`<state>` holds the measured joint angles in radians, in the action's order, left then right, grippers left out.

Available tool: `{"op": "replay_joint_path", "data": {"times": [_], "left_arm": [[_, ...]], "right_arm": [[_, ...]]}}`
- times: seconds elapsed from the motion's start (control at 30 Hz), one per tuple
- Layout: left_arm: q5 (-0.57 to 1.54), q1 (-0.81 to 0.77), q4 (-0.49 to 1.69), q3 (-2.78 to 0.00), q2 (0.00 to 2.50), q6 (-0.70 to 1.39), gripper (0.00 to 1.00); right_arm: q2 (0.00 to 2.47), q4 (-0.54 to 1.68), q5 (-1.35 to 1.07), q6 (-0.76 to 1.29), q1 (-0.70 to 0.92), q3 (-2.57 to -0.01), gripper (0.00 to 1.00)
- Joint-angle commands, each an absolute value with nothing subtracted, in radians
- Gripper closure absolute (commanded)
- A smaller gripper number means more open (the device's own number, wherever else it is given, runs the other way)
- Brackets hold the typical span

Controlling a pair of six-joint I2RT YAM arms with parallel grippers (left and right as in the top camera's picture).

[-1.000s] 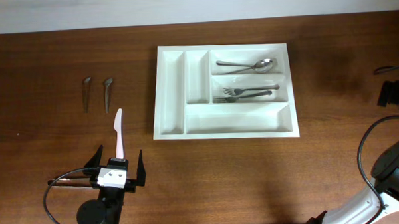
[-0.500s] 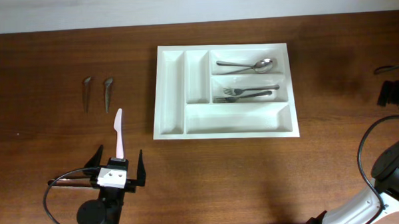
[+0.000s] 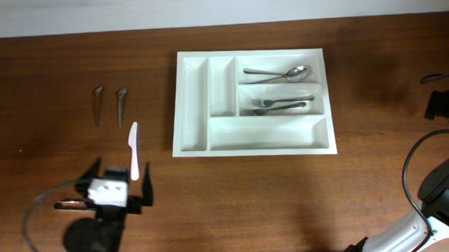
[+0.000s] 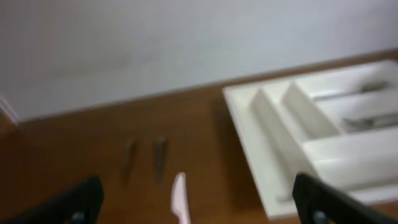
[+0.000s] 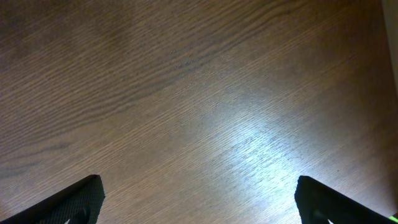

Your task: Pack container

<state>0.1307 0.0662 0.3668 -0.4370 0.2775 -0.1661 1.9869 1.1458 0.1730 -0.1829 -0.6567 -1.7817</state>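
Sits mid-table as the landmark: the container (image 3: 266, 132), hard white moulded plastic, glossy, with raised dividers. Holds a shiny steel spoon (image 3: 279, 72) in its far long compartment and forks (image 3: 276, 104) in the middle one.

Left of the container, well apart: a white plastic knife (image 3: 133, 150), thin and flat, long axis parallel to the container's narrow upright compartments.

Hovers at the knife's near end: left gripper (image 3: 115, 181), fingers spread wide, nothing held, handle pointing into the gap. Clearly the nearer arm.

Right gripper (image 5: 199, 199): likewise spread and bare, over polished wood grain.

Further left of the container: two small dull grey utensils (image 3: 97, 104), side by side.
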Motion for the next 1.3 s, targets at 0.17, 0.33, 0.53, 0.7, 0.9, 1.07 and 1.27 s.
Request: {"op": "replay_joint_path", "data": {"times": [0.17,0.33,0.53,0.7,0.9,1.07,1.27], "left_arm": [[0.215,0.173,0.795,-1.040,0.847,-0.128,0.01],[0.319,0.173,0.836,-1.125,1.024,-0.128,0.01],[0.135,0.176,0.787,-1.134,1.147,0.207,0.01],[-0.166,0.218,0.979,-1.137,1.153,0.960,0.01],[-0.187,0.253,1.085,-1.137,1.138,1.277,0.01],[-0.203,0.255,1.158,-1.136,1.143,1.277,0.01],[-0.145,0.316,1.357,-1.134,1.157,1.608,0.01]], "right_arm": [[1.985,1.143,0.164,-0.174,-0.655,-1.776,0.01],[1.985,1.143,0.165,-0.174,-0.655,-1.776,0.01],[1.985,1.143,0.164,-0.174,-0.655,-1.776,0.01],[1.985,1.144,0.165,-0.174,-0.655,-1.776,0.01],[1.985,1.144,0.165,-0.174,-0.655,-1.776,0.01],[1.985,1.143,0.165,-0.174,-0.655,-1.776,0.01],[1.985,1.143,0.165,-0.174,-0.655,-1.776,0.02]]}}
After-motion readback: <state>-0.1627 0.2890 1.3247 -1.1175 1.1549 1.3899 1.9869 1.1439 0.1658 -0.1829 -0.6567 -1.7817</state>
